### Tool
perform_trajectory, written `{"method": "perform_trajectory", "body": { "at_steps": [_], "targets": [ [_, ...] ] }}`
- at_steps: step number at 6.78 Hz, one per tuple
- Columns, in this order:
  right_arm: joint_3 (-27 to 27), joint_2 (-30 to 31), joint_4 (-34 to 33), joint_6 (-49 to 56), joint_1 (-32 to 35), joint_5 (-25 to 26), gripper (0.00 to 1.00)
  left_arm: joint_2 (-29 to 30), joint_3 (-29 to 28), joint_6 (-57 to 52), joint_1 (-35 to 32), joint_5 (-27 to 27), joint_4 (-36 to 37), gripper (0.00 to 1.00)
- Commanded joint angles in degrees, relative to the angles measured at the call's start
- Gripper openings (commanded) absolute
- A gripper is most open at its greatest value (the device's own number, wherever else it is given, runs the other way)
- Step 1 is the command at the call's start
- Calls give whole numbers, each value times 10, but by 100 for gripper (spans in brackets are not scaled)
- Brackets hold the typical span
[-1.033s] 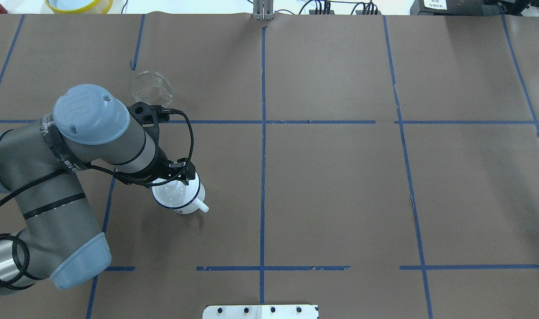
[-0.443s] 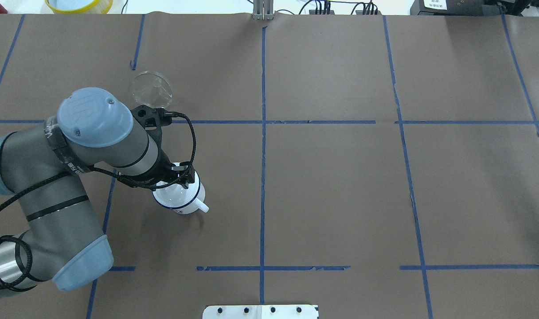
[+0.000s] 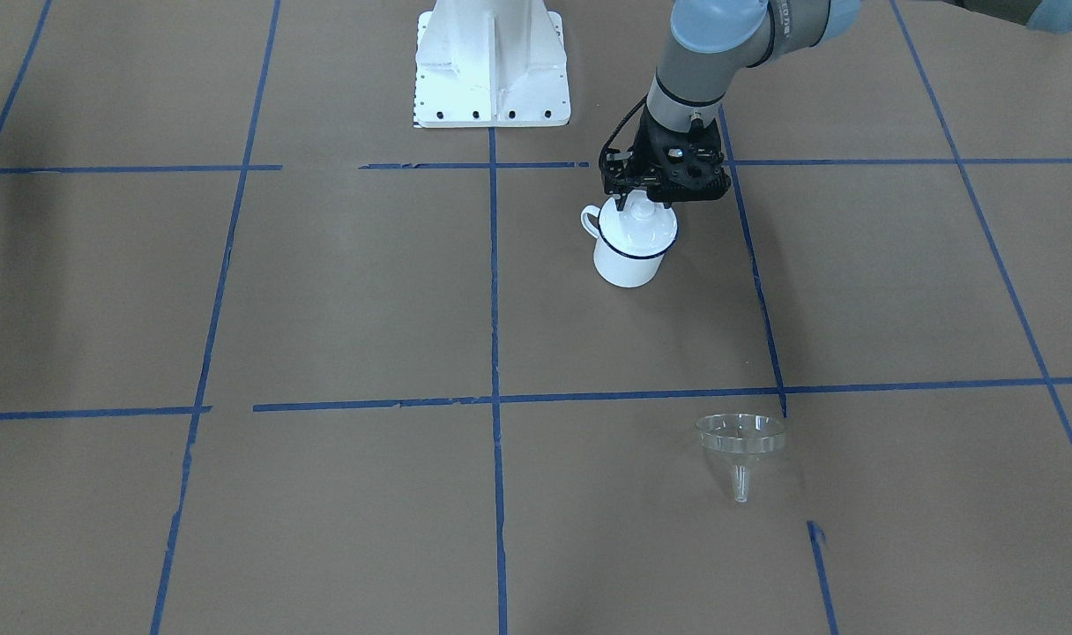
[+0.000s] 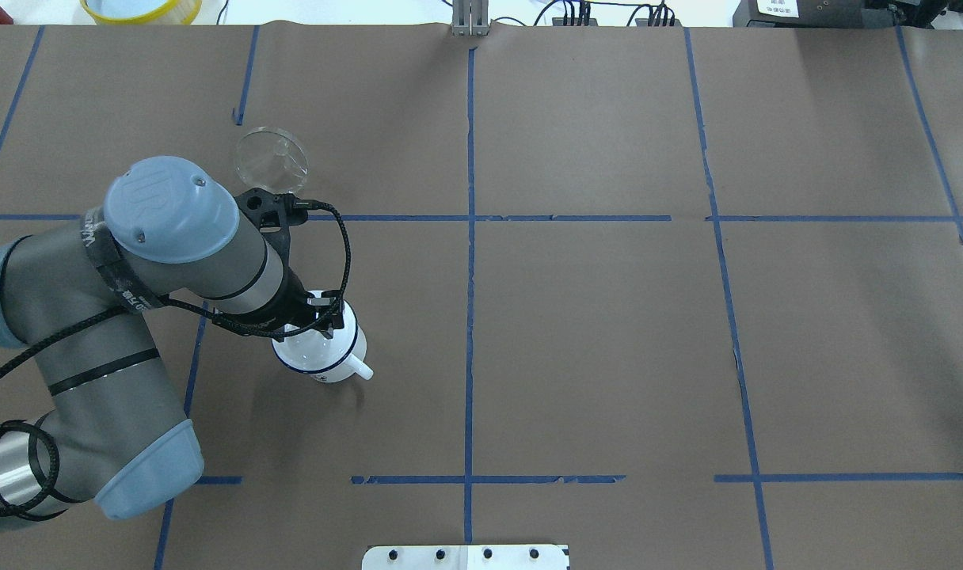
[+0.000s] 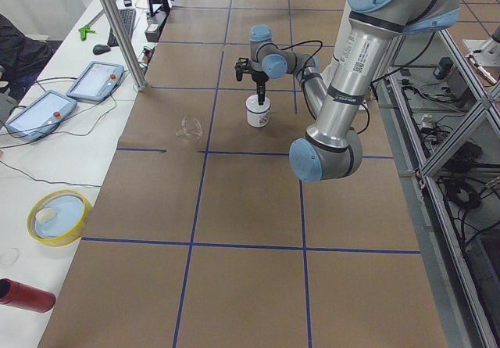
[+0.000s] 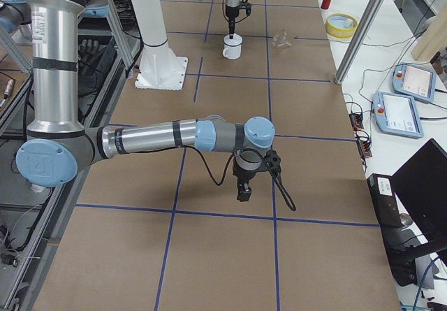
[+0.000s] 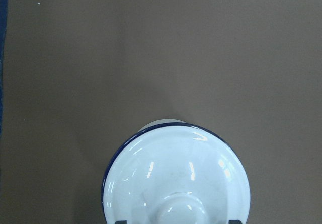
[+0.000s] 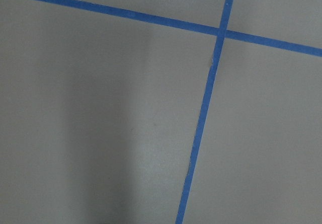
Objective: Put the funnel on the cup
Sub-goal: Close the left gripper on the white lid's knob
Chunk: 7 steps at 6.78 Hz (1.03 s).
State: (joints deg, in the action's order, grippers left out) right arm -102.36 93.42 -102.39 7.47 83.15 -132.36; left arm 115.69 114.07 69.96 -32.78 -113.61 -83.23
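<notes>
The cup (image 3: 624,265) is a white mug with a dark blue rim, standing upright left of the table's middle (image 4: 335,370). A round white knobbed lid (image 7: 176,178) covers it. My left gripper (image 3: 642,205) hangs straight above the lid and is open, with a fingertip on each side of the knob. The clear funnel (image 4: 272,158) lies tilted on the paper beyond the cup, apart from it; it also shows in the front view (image 3: 740,437). My right gripper (image 6: 244,192) hovers low over bare paper far from both. I cannot tell whether it is open or shut.
The robot's white base plate (image 3: 492,62) sits at the near table edge. A yellow bowl (image 5: 58,217), a red bottle (image 5: 27,295) and tablets (image 5: 95,80) lie off the brown paper. Blue tape lines (image 4: 470,237) grid the paper.
My left arm has shifted slightly and the gripper has come down a little closer over the lid's knob. The cup, lid and funnel have not moved.
</notes>
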Motion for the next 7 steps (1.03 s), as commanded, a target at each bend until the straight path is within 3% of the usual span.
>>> {"method": "perform_trajectory", "body": {
  "at_steps": [1, 3, 7],
  "targets": [
    [0, 0, 0, 0, 0, 0, 100, 1, 2, 0, 0, 0, 0, 30],
    [1, 0, 0, 0, 0, 0, 100, 1, 10, 0, 0, 0, 3, 0],
    [0, 0, 0, 0, 0, 0, 100, 4, 95, -8, -26, -1, 104, 0]
  ]
}}
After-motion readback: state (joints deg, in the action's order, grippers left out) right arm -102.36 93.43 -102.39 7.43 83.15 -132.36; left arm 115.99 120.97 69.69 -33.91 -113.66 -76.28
